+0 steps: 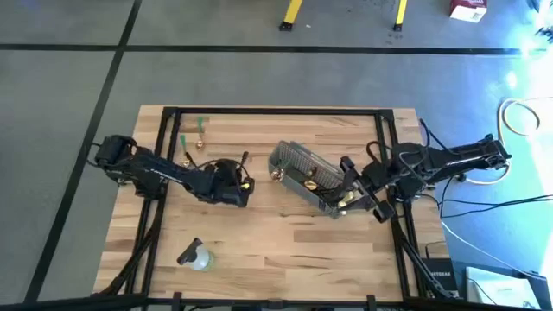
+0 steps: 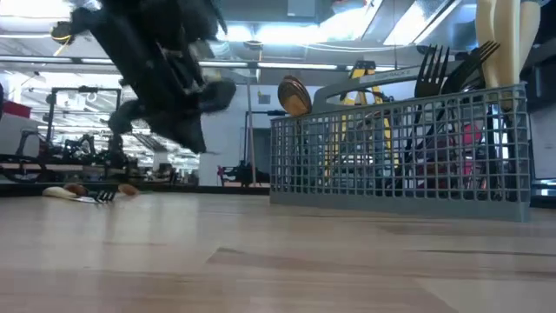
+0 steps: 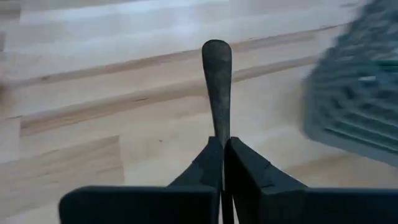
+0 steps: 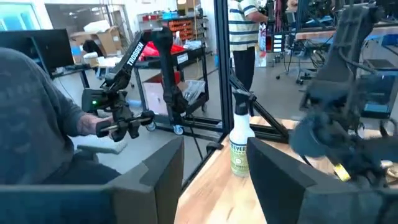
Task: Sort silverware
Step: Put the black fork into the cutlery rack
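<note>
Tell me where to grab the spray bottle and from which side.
Grip the spray bottle around its slim body under the trigger head, coming in level from the side: it stands upright, round sides exposed. The open right gripper is free.

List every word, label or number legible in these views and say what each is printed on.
"TROSSEN": white lettering along a dark robot arm in the room behind the table, right wrist view.
Spray bottle label: print too small to read.
Red-and-white box on the floor, high view: too blurred to read.
Nothing else legible.
</note>
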Motion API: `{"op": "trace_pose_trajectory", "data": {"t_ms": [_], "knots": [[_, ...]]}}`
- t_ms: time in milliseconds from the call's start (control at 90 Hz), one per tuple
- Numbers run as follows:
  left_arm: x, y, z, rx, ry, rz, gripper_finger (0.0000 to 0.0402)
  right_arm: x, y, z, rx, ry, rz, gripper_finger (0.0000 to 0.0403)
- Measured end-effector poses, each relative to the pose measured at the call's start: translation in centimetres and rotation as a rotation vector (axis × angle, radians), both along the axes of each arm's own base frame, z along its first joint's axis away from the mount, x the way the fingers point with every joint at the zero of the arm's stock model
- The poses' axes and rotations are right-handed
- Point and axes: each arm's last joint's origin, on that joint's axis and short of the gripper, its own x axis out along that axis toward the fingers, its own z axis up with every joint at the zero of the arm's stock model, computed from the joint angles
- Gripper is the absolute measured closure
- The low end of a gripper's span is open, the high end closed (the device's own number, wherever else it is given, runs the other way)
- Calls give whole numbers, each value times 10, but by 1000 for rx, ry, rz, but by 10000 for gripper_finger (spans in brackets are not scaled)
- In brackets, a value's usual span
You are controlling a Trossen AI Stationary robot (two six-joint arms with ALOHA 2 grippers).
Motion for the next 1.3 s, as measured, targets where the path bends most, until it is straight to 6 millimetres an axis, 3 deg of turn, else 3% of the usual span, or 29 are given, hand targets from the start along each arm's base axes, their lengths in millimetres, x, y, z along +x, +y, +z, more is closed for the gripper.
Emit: {"op": "trace_pose_trajectory", "data": {"t_ms": [189, 311, 522, 678, 956, 1144, 1300], "knots": [[-5, -38, 30, 171, -128, -155, 401, 0, -1, 4, 79, 27, -24, 244], [-2, -61, 45, 316, -157, -271, 401, 4, -4, 6, 161, 38, -155, 244], [10, -85, 77, 490, -219, -436, 401, 6, -5, 3, 243, 94, -220, 244], [18, -84, 97, 566, -305, -543, 401, 6, -5, 4, 294, 109, -218, 244], [41, -64, 107, 654, -448, -669, 401, 6, -4, 4, 302, 112, -206, 244], [63, -62, 126, 730, -434, -754, 401, 4, 0, 6, 191, 48, -121, 244], [85, -65, 148, 803, -309, -876, 401, -3, 12, 2, -123, -74, -49, 244]]}}
